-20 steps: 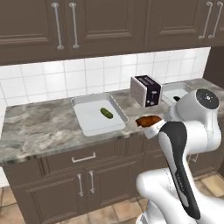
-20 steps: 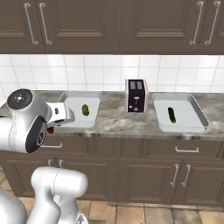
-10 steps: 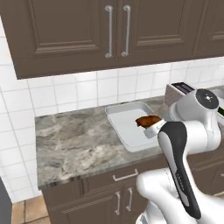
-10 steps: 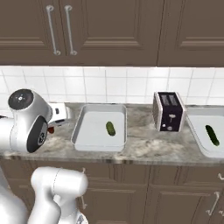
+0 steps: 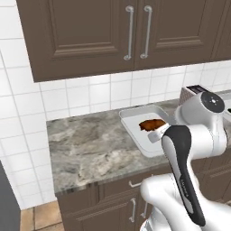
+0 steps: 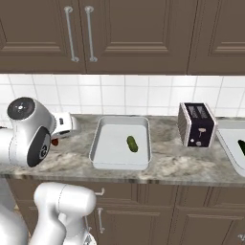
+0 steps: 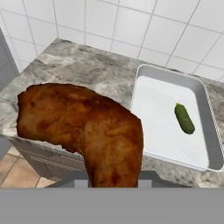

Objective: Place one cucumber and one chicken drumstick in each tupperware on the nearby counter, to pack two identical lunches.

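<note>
One chicken drumstick [image 7: 87, 131] sits clamped in my gripper [image 7: 111, 181], its thin end down between my fingers and its plump end spreading up and to the left in the hand view; my jaws are closed on it, as far as I can see. In the left base view the drumstick [image 5: 152, 124] hangs above the tupperware [image 5: 135, 122], and in the right base view my gripper [image 6: 56, 139] sits just left of that tray. The tupperware [image 6: 107, 153] rests on the counter [image 6: 167, 165], left of the toaster [image 6: 197, 124]. Inside it lies the short cucumber [image 6: 132, 143], right of the tray's middle, touching no wall. Right of the toaster, a second tupperware [image 6: 227, 141] shows at the picture's edge, holding a dark green cucumber [image 6: 241, 147].
</note>
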Tool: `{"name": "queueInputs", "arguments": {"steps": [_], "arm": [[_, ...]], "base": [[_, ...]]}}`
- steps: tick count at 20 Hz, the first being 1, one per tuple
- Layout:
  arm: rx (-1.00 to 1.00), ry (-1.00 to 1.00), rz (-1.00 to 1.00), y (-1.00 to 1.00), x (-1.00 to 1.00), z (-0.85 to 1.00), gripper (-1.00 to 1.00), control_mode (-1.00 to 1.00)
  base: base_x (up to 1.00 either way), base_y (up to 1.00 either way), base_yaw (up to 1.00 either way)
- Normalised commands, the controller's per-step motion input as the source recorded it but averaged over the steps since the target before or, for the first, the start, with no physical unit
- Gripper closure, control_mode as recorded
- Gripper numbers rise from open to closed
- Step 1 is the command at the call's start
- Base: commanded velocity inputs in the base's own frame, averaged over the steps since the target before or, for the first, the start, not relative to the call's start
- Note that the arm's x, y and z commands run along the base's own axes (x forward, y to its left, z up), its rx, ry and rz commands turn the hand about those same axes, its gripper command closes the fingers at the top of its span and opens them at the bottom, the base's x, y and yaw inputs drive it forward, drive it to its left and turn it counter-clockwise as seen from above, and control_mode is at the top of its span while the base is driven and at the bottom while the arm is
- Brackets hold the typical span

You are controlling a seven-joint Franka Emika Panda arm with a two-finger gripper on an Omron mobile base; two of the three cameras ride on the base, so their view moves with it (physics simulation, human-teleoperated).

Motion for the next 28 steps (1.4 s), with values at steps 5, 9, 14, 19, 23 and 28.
{"name": "queueInputs", "arguments": {"steps": [5,9,14,19,23,28], "arm": [[0.0,0.0,0.0,0.0,0.0,0.0,1.0,1.0],[0.0,0.0,0.0,0.0,0.0,0.0,1.0,1.0],[0.0,0.0,-0.02,-0.14,0.0,-0.03,1.0,-1.0],[0.0,0.0,-0.14,-0.34,0.15,-0.18,1.0,-1.0],[0.0,0.0,-0.16,-0.39,0.18,-0.22,1.0,-1.0],[0.0,0.07,-0.23,-0.24,0.39,-0.16,1.0,-1.0]], "base": [[0.14,-0.26,-0.01],[0.13,-0.21,0.0],[0.0,-0.1,0.0],[0.0,0.0,0.0],[0.0,0.0,0.0],[0.0,0.0,0.0]]}}
